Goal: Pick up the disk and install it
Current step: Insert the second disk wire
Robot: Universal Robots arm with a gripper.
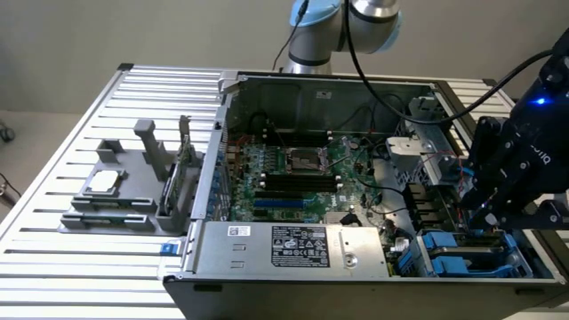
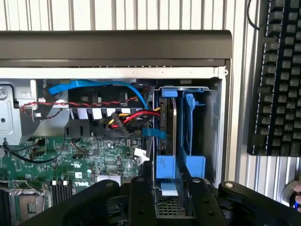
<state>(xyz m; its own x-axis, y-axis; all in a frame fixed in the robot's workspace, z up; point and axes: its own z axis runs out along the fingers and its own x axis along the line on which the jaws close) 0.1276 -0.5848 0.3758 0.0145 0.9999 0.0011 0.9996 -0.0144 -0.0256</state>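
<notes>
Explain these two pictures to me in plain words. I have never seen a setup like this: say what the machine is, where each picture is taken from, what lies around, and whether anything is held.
The machine is a robot arm with a hand at its end. One picture is taken from a camera standing off the arm, looking down on a slatted metal table. The other comes from a camera on the robot's wrist, looking past the dark fingers into the work.

On the table lies an open computer case, its green circuit board and a silver power box showing. Beside it, on the exterior view's left, stands a grey holder with spare parts. The wrist view also shows a black keyboard.

The hand hovers over the corner bay, where the disk sits in its blue carrier. The hand is not gripping it.
</notes>
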